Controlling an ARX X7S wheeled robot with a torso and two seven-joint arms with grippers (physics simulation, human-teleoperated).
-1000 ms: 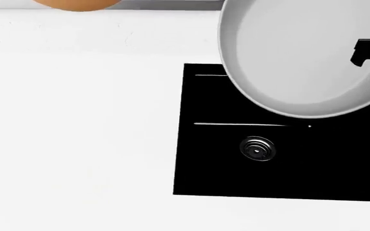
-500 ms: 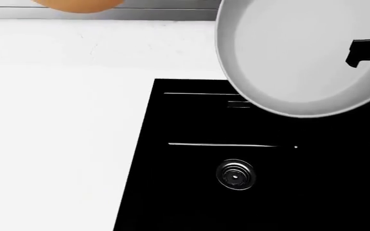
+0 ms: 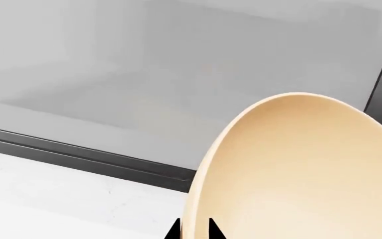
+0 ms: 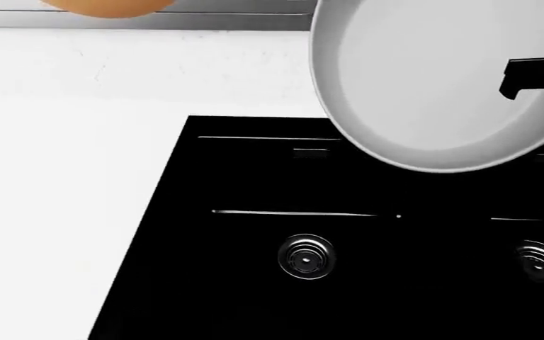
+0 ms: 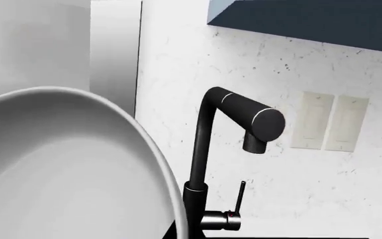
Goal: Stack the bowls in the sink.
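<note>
Left jaws pinch tan bowl [image 3: 297, 174] rim; right jaws hidden.

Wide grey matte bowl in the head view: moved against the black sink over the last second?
Yes. The wide grey matte bowl now overhangs the glossy black sink further right, toward its second drain, though the camera shifted too.

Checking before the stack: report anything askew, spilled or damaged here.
Nothing spilled or damaged. The grey bowl is held tilted above the sink, and the tan bowl is also aloft, on edge in the left gripper. Both basins look bare.
</note>
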